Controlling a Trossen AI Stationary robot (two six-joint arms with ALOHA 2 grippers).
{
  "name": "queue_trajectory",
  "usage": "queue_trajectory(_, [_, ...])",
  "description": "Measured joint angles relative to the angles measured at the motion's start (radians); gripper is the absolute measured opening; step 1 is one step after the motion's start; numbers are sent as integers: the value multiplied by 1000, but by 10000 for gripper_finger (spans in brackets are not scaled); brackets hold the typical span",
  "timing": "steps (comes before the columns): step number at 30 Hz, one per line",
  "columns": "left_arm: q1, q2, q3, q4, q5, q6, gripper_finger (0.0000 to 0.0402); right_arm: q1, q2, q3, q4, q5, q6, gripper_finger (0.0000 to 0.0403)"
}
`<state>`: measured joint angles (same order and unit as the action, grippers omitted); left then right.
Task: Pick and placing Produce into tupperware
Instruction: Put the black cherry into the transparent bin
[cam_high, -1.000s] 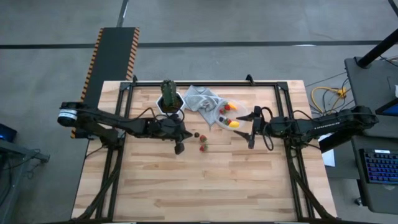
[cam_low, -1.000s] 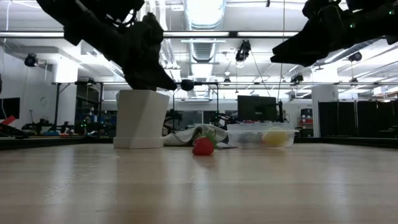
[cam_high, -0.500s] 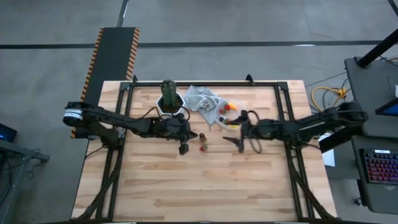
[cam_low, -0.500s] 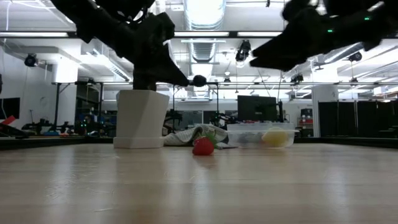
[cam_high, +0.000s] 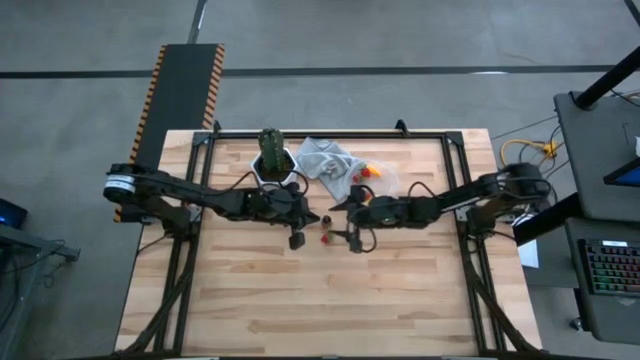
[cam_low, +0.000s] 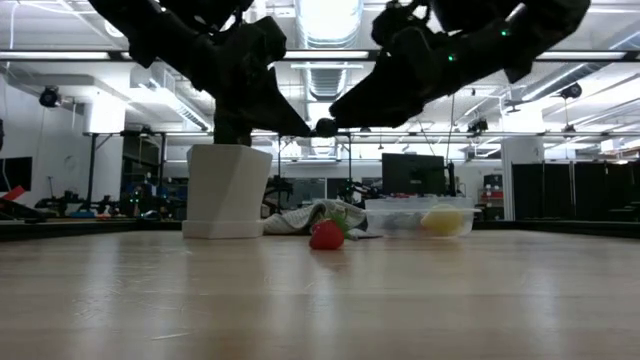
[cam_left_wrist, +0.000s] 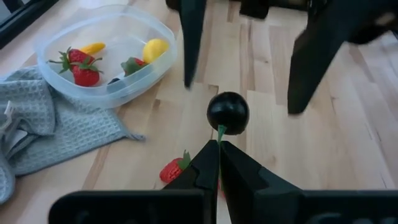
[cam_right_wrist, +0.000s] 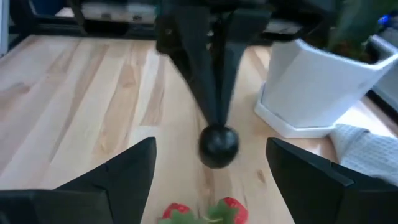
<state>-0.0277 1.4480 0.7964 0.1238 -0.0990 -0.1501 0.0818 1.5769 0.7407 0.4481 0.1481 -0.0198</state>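
- Produce piece in hand: a small dark round fruit (cam_left_wrist: 227, 112), centre frame in the left wrist view, hangs by its green stem from the left gripper (cam_left_wrist: 217, 148), whose jaws are pinched fully together.
- Likely light, hard and smooth; the thin stem looks a weak hold, so cup the round body.
- Right gripper (cam_right_wrist: 211, 163), jaws spread wide and empty, flanks the fruit.
- Since a second ago it has swung from the tupperware (cam_left_wrist: 106, 59) to mid-table.
- Strawberries (cam_high: 327, 236) lie below.

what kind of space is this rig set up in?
Looks like a robotics lab or workshop: exposed ceiling ducts and strip lights, dark monitors on benches behind, a keyboard beside the wooden table.
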Motion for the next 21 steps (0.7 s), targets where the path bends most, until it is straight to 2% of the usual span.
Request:
queue_trajectory(6, [0,-7,4,0,-2,0,0,-7,51,30,-5,-2,-6,295])
queue_trajectory(21, [0,-5,4,6,-3,0,0,-30,54,30,0,-2,12,287])
